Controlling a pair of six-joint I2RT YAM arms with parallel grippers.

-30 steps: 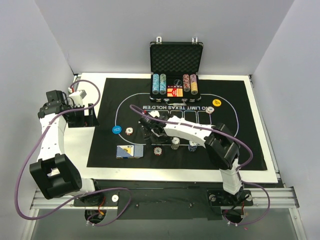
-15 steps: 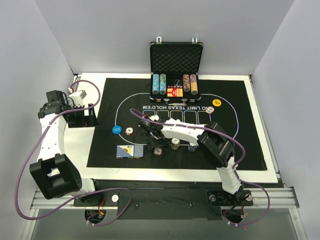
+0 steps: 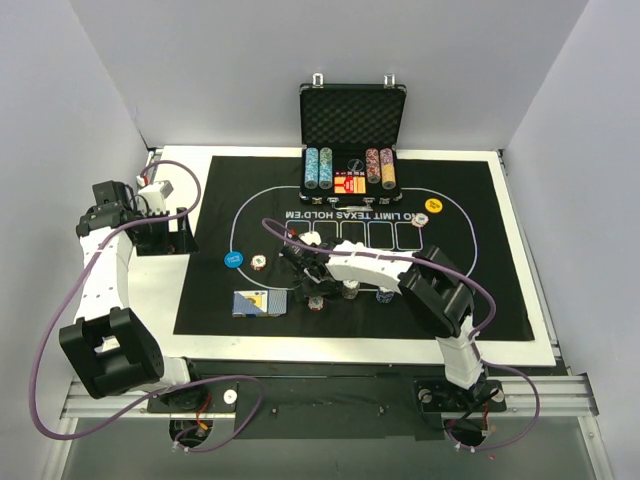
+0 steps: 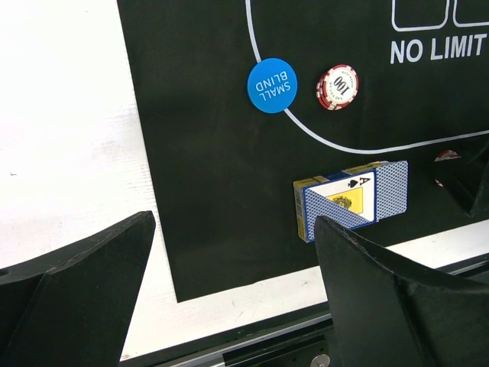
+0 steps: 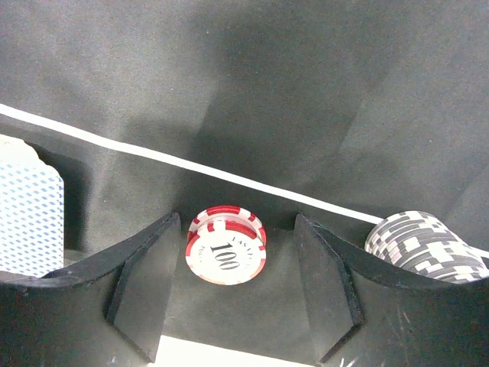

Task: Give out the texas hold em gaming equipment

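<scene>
Your right gripper (image 5: 241,226) stands open astride the red chip stack (image 5: 226,248) by the near edge of the mat (image 5: 306,92). Closing off-centre could topple it against the grey stack (image 5: 424,243).

Red '100' chip stack (image 5: 225,248) flat on mat (image 5: 229,92), between grey chip stack (image 5: 428,245) and blue-backed cards (image 5: 30,222).
</scene>
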